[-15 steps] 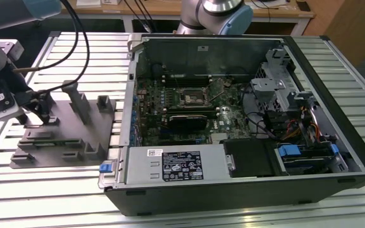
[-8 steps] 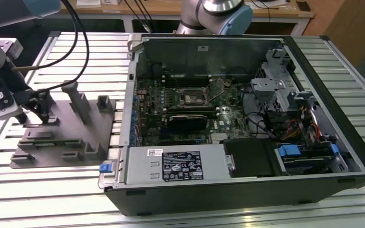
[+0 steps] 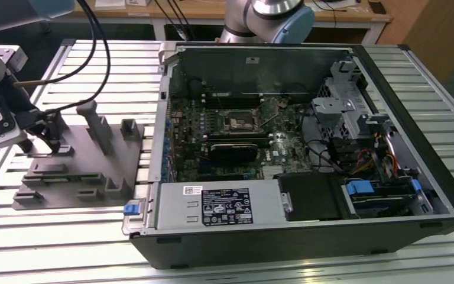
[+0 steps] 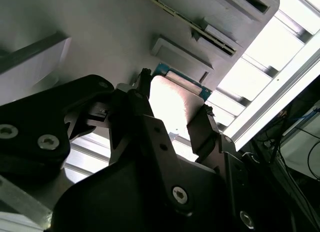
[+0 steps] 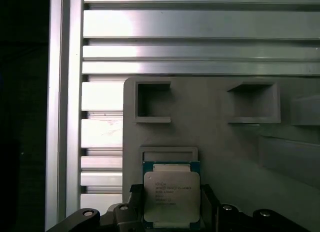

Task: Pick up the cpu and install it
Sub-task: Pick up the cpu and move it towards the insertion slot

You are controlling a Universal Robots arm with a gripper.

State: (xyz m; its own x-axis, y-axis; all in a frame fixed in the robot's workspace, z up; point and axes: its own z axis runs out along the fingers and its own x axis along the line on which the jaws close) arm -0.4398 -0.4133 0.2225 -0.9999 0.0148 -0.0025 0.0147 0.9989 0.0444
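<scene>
The cpu, a small square chip with a pale metal top on a green board, lies between my gripper's two black fingers. In the second wrist view the fingers press against opposite edges of the cpu, just over the grey fixture plate. In the exterior view my gripper stands at the left end of that fixture plate, far from the open computer case. The motherboard socket sits in the middle of the case. Whether the chip is off the plate, I cannot tell.
The open computer case fills the exterior view's right half of the slatted aluminium table. Upright grey blocks rise from the fixture plate beside my gripper. Cables hang from the arm. A second arm's base stands behind the case.
</scene>
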